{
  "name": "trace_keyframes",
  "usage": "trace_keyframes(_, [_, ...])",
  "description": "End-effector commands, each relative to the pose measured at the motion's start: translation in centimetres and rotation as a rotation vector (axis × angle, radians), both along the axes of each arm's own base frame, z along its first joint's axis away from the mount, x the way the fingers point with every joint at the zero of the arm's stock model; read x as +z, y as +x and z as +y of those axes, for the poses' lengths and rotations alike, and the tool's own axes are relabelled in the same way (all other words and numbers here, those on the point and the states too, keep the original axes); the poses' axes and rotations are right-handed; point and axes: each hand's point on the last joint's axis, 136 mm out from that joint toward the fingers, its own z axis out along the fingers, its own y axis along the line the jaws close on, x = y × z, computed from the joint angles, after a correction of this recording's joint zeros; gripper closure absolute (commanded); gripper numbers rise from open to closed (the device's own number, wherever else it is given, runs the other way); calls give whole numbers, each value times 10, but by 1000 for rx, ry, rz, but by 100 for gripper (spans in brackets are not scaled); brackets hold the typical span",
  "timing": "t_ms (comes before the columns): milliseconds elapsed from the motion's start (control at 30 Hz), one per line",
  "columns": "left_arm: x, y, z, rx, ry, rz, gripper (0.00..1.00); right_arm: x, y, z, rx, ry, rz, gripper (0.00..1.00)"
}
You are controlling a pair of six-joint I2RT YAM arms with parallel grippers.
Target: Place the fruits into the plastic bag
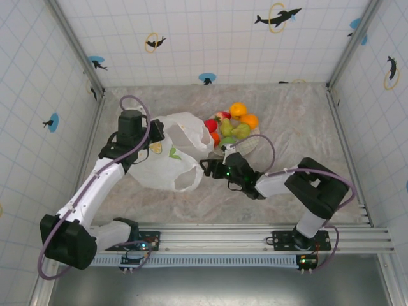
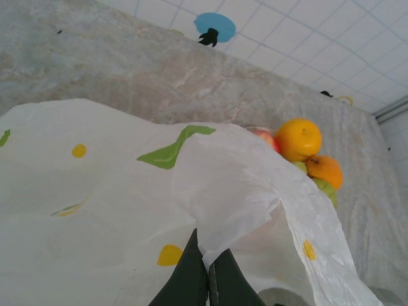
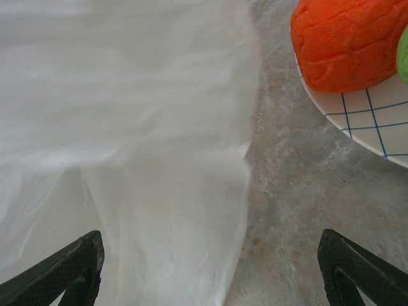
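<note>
Closest in the left wrist view, we see the left gripper [image 2: 208,284] with its dark fingers [image 2: 188,280] pressed together, pinching a fold of the plastic bag [image 2: 115,191], which spreads out ahead of it and carries green leaf and yellow prints. In the right wrist view, the right gripper [image 3: 210,274] has its fingers [image 3: 64,268] spread wide. The bag's white film lies between them, towards the left one, and bare table [image 3: 293,191] shows on the other side; we cannot tell whether film and finger touch. From above, the bag [image 1: 167,159] lies between the two grippers, with the left gripper [image 1: 157,135] at its far left edge and the right gripper [image 1: 207,167] at its near right handle. Just past the bag's right edge, the fruits [image 1: 233,126] sit piled on the checked plate [image 1: 252,144]. An orange [image 2: 299,139] sits on top, a second orange [image 2: 325,171] beside it, and a red apple [image 2: 268,137] and a green pear [image 2: 326,189] peep over the bag's rim. None of the fruits touches either gripper.
</note>
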Motion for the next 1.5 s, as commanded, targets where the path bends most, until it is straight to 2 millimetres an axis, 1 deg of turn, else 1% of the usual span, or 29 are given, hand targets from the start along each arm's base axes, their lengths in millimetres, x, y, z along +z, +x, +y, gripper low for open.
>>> trace_keyframes(0, [14, -8, -7, -32, -61, -20, 100, 18, 20, 15, -41, 86, -22, 13])
trace_keyframes(133, [22, -11, -10, -43, -84, -35, 100, 10, 28, 17, -82, 96, -4, 17])
trace_keyframes(200, [25, -12, -9, -40, -87, -40, 100, 9, 31, 19, -88, 102, -7, 18])
trace_keyframes(233, [27, -12, -9, -43, -88, -46, 100, 10, 32, 22, -82, 109, -10, 20])
trace_keyframes(267, [28, -13, -9, -42, -89, -46, 100, 11, 34, 25, -74, 116, -17, 27])
trace_keyframes(367, [27, -13, -7, -40, -80, -49, 100, 10, 40, 33, -64, 110, -28, 56])
trace_keyframes(433, [20, -13, -2, -32, -35, -49, 100, 8, 47, 30, -84, 86, -29, 75])
trace_keyframes(467, [13, -13, 3, -26, 12, -46, 100, 6, 52, 24, -106, 60, -26, 85])
trace_keyframes(533, [-3, -15, 14, -21, 132, -34, 100, 6, 58, 16, -132, 13, -25, 97])
trace_keyframes(567, [-14, -17, 19, -27, 198, -15, 100, 9, 60, 12, -141, -4, -35, 100])
trace_keyframes(667, [-44, -23, 31, -61, 356, 43, 100, 20, 59, 11, -135, -19, -57, 100])
trace_keyframes(733, [-57, -25, 29, -101, 399, 67, 100, 28, 58, 15, -121, 12, -62, 100])
trace_keyframes(800, [-62, -26, 22, -137, 398, 73, 99, 34, 58, 19, -110, 46, -61, 100])
trace_keyframes(867, [-62, -26, 12, -172, 373, 68, 95, 39, 58, 24, -100, 55, -66, 100])
trace_keyframes(967, [-60, -24, 3, -189, 336, 62, 79, 43, 57, 32, -77, 43, -80, 100])
trace_keyframes(1100, [-48, -18, -3, -185, 302, 43, 61, 46, 55, 39, -52, 37, -91, 100])
trace_keyframes(1200, [-39, -15, -6, -186, 286, 21, 53, 50, 54, 42, -38, 17, -111, 100])
trace_keyframes(1267, [-37, -13, -8, -188, 289, 11, 48, 53, 52, 45, -30, 1, -131, 100])
trace_keyframes(1367, [-38, -8, -10, -186, 298, 13, 40, 59, 51, 49, -19, -19, -161, 100])
trace_keyframes(1433, [-39, -4, -12, -187, 304, 21, 36, 61, 50, 51, -15, -28, -171, 100])
trace_keyframes(1467, [-44, -4, -14, -192, 311, 35, 35, 63, 50, 52, -12, -31, -177, 100])
